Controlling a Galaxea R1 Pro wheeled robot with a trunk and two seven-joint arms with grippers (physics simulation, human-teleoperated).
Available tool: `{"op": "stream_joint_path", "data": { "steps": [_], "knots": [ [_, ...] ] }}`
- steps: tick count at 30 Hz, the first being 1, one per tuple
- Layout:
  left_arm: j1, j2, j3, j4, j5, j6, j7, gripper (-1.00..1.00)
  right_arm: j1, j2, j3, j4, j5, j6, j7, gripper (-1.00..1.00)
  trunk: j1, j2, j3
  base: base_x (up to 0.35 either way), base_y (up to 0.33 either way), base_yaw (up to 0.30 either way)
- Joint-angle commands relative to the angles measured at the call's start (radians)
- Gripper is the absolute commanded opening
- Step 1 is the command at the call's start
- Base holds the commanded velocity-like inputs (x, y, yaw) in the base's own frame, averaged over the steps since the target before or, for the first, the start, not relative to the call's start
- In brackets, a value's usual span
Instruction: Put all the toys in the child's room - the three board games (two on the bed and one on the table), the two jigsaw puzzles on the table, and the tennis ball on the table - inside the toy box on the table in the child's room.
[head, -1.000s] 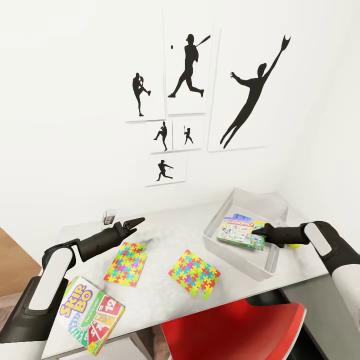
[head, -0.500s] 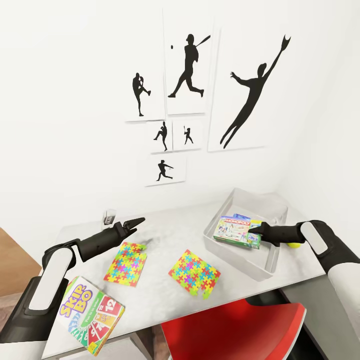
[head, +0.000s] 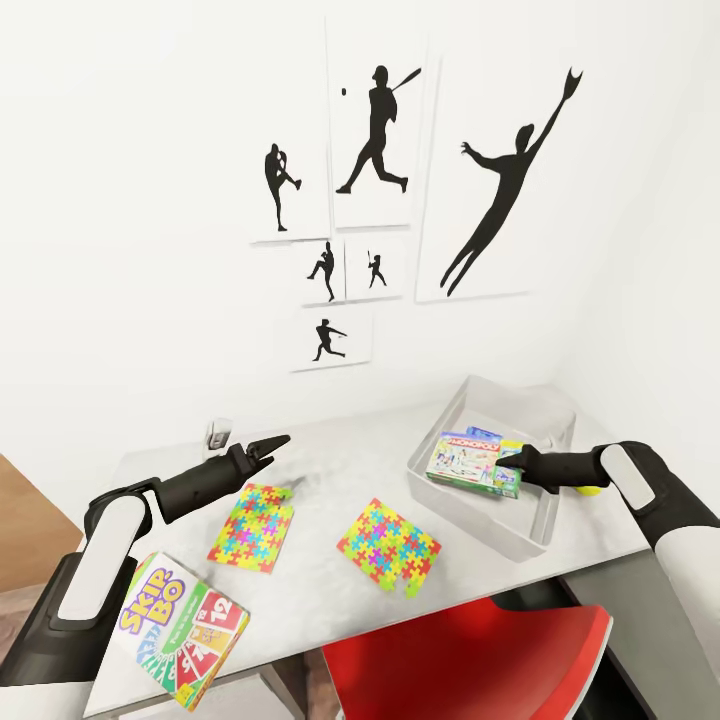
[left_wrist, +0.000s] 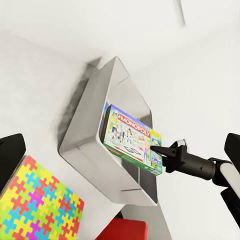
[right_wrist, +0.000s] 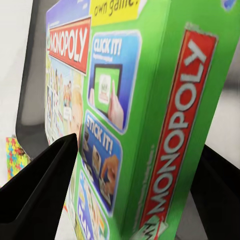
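Observation:
My right gripper (head: 512, 465) is shut on the green-edged Monopoly board game (head: 465, 462), held tilted just above the inside of the light-grey toy box (head: 470, 510) at the table's right end. In the left wrist view the same game (left_wrist: 127, 137) hangs over the toy box (left_wrist: 95, 150). Two jigsaw puzzles (head: 255, 527) (head: 390, 547) lie flat mid-table. The Skip-Bo board game (head: 185, 625) lies at the front left corner. A tennis ball (head: 591, 490) peeks out behind my right forearm. My left gripper (head: 280, 442) hovers open above the left puzzle.
A red chair (head: 470, 655) is tucked under the table's front edge. A small white object (head: 217, 433) stands at the table's (head: 340, 450) back left by the wall. Black baseball silhouette prints (head: 375, 140) hang on the white wall behind.
My right gripper has lifted the Monopoly game a little and shifted it slightly left inside the toy box. The left arm has stayed still.

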Motion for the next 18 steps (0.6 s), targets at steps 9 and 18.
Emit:
{"op": "stream_joint_path", "data": {
  "steps": [9,18],
  "knots": [
    [-0.001,0.000,0.001,0.000,-0.006,0.005,-0.007,1.00,-0.001,-0.001,0.003,0.004,0.007,0.001,0.010,-1.00,0.001,-0.002,-0.011,0.000,0.000,0.000],
    [-0.001,0.000,0.001,0.000,-0.006,0.005,-0.007,1.00,-0.001,-0.002,0.001,0.005,0.007,0.001,0.009,-1.00,0.001,-0.002,-0.018,0.000,0.000,0.000]
  ]
}}
